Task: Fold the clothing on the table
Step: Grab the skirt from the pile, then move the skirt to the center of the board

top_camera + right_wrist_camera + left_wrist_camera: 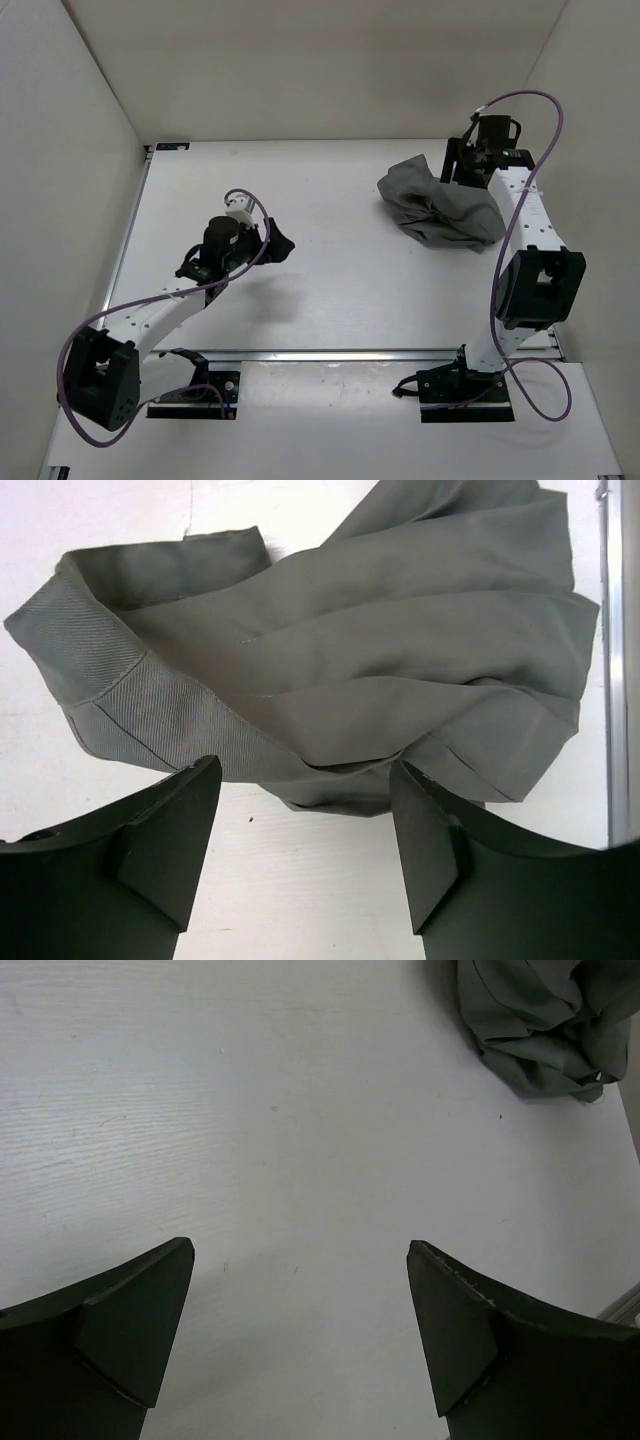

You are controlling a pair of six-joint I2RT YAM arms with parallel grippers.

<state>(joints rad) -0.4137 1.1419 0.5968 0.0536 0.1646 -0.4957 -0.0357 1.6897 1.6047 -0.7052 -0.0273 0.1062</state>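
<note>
Just ahead of the right gripper's [305, 772] spread fingers lay the crumpled grey clothing [330, 660] on the table [300, 910] — not gripped. The left gripper [300, 1250] hung wide open, empty — clothing far beyond its right fingertip.

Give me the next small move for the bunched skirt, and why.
Probably lower the right gripper and pinch the waistband to start spreading it. The skirt lies in a crumpled heap by the right rail. The right gripper's jaws stand open just short of it, holding nothing. The left gripper is open over bare table, apart from the cloth.
</note>
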